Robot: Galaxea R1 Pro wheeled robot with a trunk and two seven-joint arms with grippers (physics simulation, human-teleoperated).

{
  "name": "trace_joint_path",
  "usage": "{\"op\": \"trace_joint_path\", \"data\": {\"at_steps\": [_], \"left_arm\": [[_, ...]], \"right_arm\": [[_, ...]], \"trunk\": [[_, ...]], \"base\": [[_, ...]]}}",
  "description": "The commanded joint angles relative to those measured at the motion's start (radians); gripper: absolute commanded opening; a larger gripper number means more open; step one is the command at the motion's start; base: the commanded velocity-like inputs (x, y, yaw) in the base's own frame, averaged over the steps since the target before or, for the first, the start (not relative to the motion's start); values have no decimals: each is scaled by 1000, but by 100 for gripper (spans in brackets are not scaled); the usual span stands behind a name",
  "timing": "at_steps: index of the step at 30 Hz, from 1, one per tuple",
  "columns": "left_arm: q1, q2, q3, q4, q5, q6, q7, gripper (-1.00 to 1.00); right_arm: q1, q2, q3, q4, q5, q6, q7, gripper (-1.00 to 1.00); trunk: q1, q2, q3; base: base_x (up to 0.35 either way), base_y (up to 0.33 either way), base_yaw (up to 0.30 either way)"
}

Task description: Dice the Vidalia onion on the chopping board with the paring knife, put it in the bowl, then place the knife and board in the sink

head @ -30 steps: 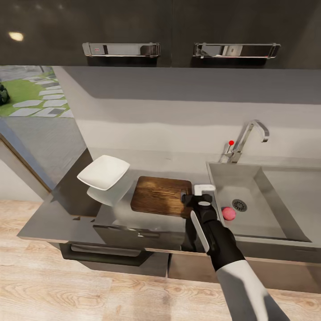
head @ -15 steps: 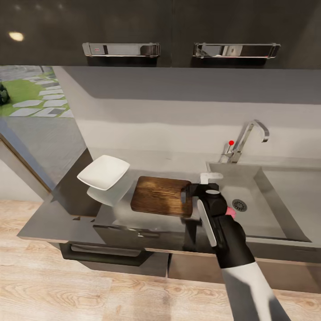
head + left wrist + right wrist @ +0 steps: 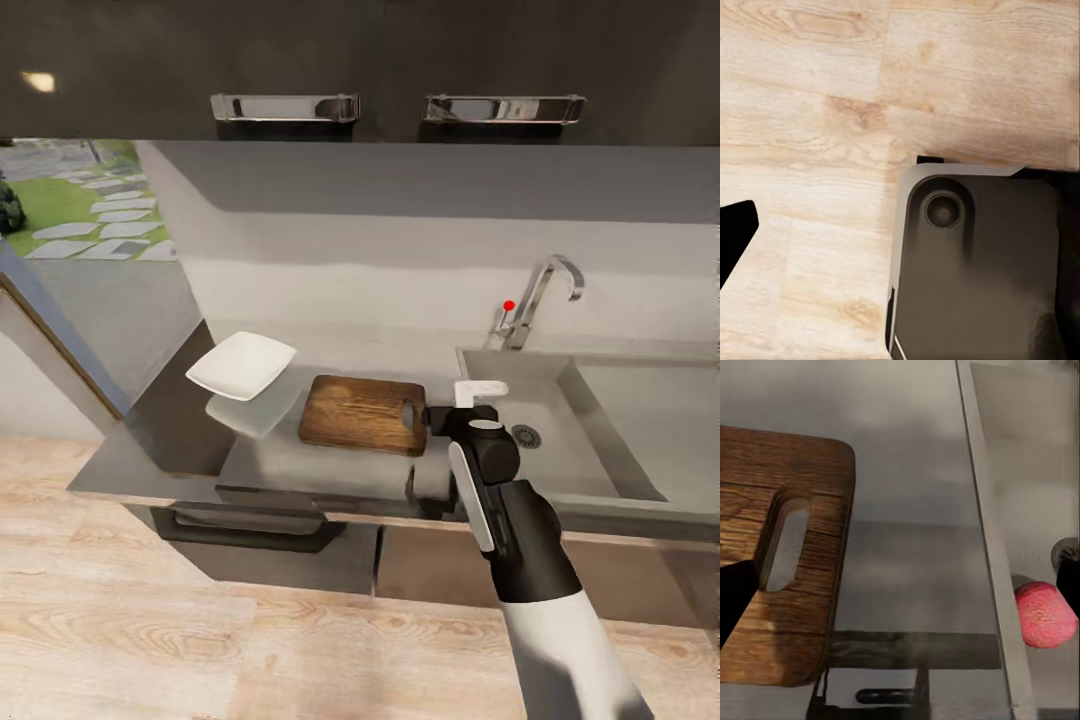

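The onion [image 3: 1044, 613], a round pink ball, sat in the sink [image 3: 600, 440] close against its near wall. The chopping board [image 3: 362, 414] lay just beside the sink, long axis along the countertop [image 3: 300, 465], handle slot toward the basin. The right gripper [image 3: 478, 400] reached over the sink's edge, fingers apart, the onion between and beyond them; the bowl [image 3: 241, 364] sat left of the board

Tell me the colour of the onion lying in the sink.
Pinkish red: the onion shows best in the right wrist view, inside the sink.

Dark upper cabinets [image 3: 300, 60] hanging over a grey wall [image 3: 400, 230]; pale wood-plank floor [image 3: 150, 640] lying below; a window [image 3: 70, 200] showing lawn.
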Motion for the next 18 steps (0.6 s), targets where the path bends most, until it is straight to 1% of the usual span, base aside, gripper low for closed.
{"op": "trace_joint_path", "data": {"at_steps": [1, 15, 18], "left_arm": [[0, 0, -1, 0, 4, -2, 0, 100], [0, 1, -1, 0, 4, -2, 0, 100], [0, 0, -1, 0, 4, -2, 1, 100]], "right_arm": [[-1, -1, 2, -1, -1, 5, -5, 100], [-1, -5, 2, -1, 0, 6, -5, 100], [-1, -10, 2, 0, 0, 5, -4, 100]], "trunk": [[0, -2, -1], [0, -2, -1], [0, -2, -1]], "base": [[-334, 0, 0], [-339, 0, 0], [-340, 0, 0]]}}
